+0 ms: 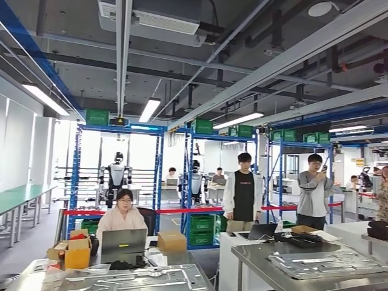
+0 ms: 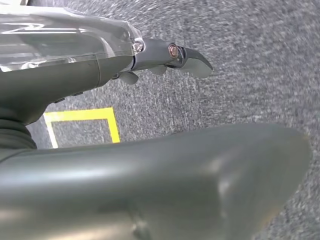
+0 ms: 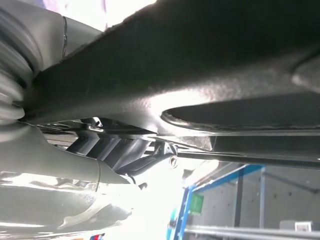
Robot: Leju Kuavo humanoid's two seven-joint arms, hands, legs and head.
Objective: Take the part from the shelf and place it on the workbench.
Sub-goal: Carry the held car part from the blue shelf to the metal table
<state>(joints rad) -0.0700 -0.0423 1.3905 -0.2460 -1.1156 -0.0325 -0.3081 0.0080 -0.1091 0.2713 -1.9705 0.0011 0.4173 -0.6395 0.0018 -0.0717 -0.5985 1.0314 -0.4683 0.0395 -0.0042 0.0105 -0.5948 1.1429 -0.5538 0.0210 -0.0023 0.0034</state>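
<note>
Provisionally, note the biggest hazard first: the blue shelf (image 1: 187, 182) sits across the middle of the head view, behind a red barrier, while the steel counter (image 1: 247, 250) at lower right already carries pressed metal sheets (image 1: 320, 264). If you set down on top of those, the part may rock or slide. Pick a bare stretch of steel.

The person (image 1: 122, 212) seated low and left of centre, and those standing mid-frame, are near your path. A wide swing of the arm risks contact.

Task's thing: in the right wrist view a dark flat slab (image 3: 245, 125) crosses the upper part of the frame, lying close along the right hand (image 3: 105, 150). You should treat this as the likely part, though that is a judgement. Its long axis appears to run along the hand's reach, from near the wrist out through the right edge. Both ends are hidden, so which way it points cannot be told.

Right hand: you cannot tell whether the fingers clamp the slab or merely lie beside it. If the hold is loose, it could slip while walking.

Left hand (image 2: 113, 65): fingers apart and straight, holding nothing, hanging over grey floor (image 2: 245, 75).
</note>
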